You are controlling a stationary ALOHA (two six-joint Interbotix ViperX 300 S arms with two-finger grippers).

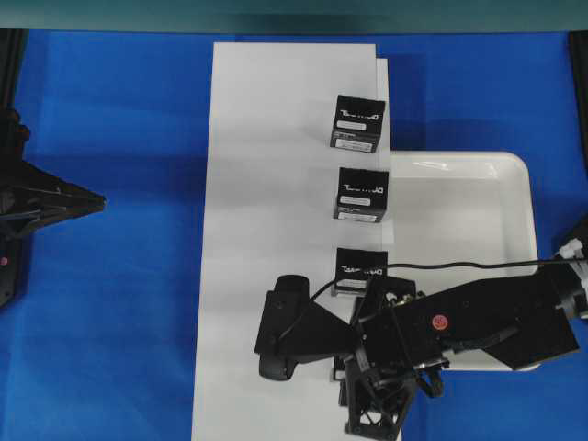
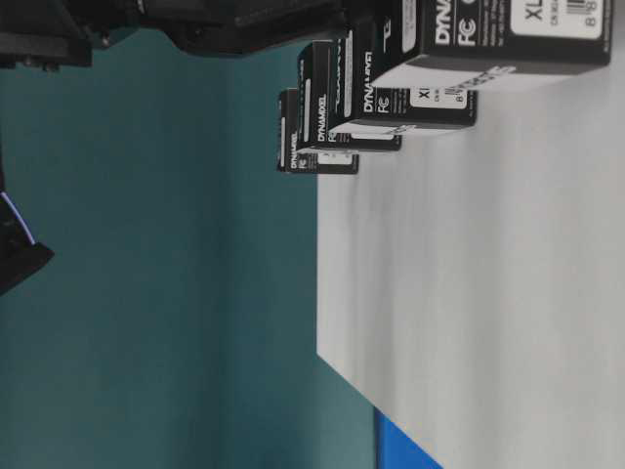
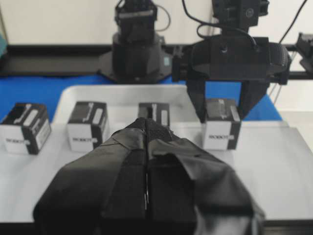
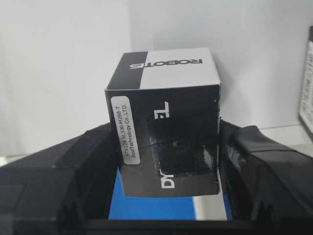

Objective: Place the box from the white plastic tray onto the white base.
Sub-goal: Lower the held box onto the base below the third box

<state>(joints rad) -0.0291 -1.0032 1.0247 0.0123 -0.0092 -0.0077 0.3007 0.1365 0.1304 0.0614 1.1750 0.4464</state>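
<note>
Box (image 4: 168,142) clamped between the right gripper (image 3: 222,115) jaws, low over the white base (image 1: 266,230), at six o'clock of three boxes lined up there. White plastic tray (image 1: 514,193) at three o'clock looks emptied. Touchdown unclear, release remains. Left gripper (image 3: 146,161) pressed shut, idle.

Four small black boxes (image 3: 222,123), one white tray (image 1: 514,184), one white board (image 1: 266,230), two robot arms (image 1: 487,322).
</note>
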